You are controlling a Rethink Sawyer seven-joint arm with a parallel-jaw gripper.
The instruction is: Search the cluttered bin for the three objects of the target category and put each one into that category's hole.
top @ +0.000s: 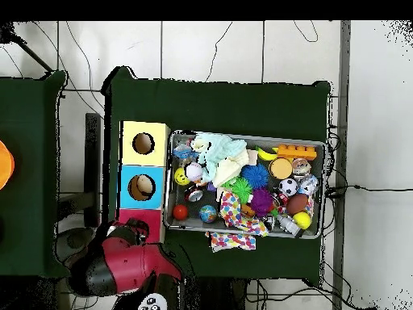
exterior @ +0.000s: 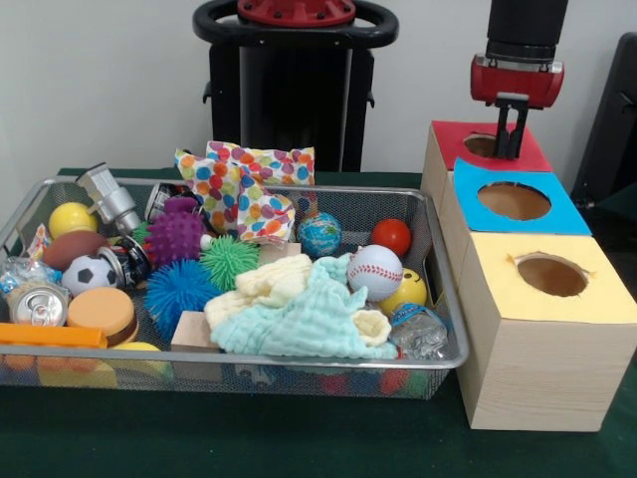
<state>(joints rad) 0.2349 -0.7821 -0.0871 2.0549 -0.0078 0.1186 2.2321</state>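
Note:
My gripper hangs over the hole of the red-topped box, its fingers close together with nothing seen between them. In the overhead view the red arm covers part of that box. The wire bin holds a baseball, a globe ball, a red ball, a soccer ball, a purple spiky ball, a mint cloth, a polka-dot cloth and a can.
A blue-topped box and a yellow-topped box, each with a round hole, stand in a row beside the bin, nearer the front than the red one. An orange brick lies at the bin's front left.

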